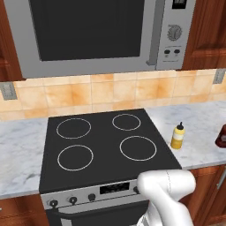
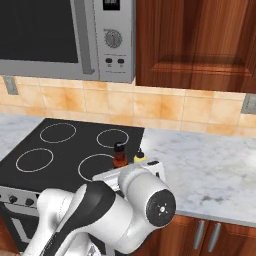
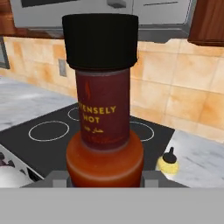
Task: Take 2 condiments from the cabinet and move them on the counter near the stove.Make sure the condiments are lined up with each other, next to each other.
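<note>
A slim red-brown sauce bottle (image 3: 104, 127) with a black cap stands upright in my gripper (image 3: 105, 178), which is shut on its lower body. In the right base view the same bottle (image 2: 119, 156) rises above my hand over the stove's right front corner. The left base view shows it at the right edge (image 1: 221, 136). The yellow squeeze bottle (image 1: 178, 136) stands on the marbled counter (image 1: 203, 119) just right of the black stove (image 1: 101, 145), and beyond and right of the held bottle in the hand view (image 3: 168, 162). The wood wall cabinet (image 2: 200, 45) hangs above the counter with its door shut.
A steel microwave (image 1: 97, 35) hangs over the stove. The tan tiled backsplash carries wall outlets (image 1: 7, 90) (image 2: 248, 104). The counter (image 2: 215, 165) stretches to the right of the stove, with base cabinet handles (image 2: 199, 234) below its edge.
</note>
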Robot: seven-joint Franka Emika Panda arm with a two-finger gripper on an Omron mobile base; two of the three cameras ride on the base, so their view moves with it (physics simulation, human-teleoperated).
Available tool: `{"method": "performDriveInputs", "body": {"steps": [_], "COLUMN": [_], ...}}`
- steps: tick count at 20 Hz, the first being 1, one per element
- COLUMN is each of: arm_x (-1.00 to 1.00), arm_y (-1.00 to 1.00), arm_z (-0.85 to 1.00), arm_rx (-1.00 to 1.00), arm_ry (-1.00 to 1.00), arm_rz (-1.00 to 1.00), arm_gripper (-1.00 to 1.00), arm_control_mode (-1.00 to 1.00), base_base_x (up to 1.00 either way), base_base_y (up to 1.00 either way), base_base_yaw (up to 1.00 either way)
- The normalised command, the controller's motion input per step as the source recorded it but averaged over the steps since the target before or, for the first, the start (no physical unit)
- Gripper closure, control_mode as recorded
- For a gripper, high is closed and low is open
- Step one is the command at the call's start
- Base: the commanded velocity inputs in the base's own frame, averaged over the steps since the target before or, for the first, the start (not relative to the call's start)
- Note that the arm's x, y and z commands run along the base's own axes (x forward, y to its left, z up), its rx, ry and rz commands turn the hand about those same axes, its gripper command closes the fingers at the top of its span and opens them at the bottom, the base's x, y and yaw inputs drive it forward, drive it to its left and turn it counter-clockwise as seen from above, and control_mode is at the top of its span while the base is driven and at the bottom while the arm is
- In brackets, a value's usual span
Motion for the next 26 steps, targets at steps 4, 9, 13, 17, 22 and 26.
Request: {"method": "performDriveInputs", "body": {"steps": [4,9,13,17,22,26], "arm_x": [0.17,0.22,0.27,0.1,0.09,0.23], "arm_y": [-0.01,-0.03,-0.07,0.0,0.0,0.0], "arm_z": [-0.52,-0.4,-0.26,-0.15,-0.13,-0.12], "arm_rx": [0.0,0.0,0.0,0.0,0.0,0.0], "arm_ry": [0.0,0.0,0.0,0.0,0.0,0.0], "arm_rz": [0.17,0.07,0.0,0.0,0.0,0.0], "arm_gripper": [1.0,1.0,1.0,1.0,1.0,1.0], "arm_control_mode": [-1.0,-1.0,-1.0,-1.0,-1.0,-1.0], "base_base_x": [0.0,0.0,0.0,0.0,0.0,0.0], "base_base_y": [0.0,0.0,0.0,0.0,0.0,0.0], "base_base_yaw": [0.0,0.0,0.0,0.0,0.0,0.0]}}
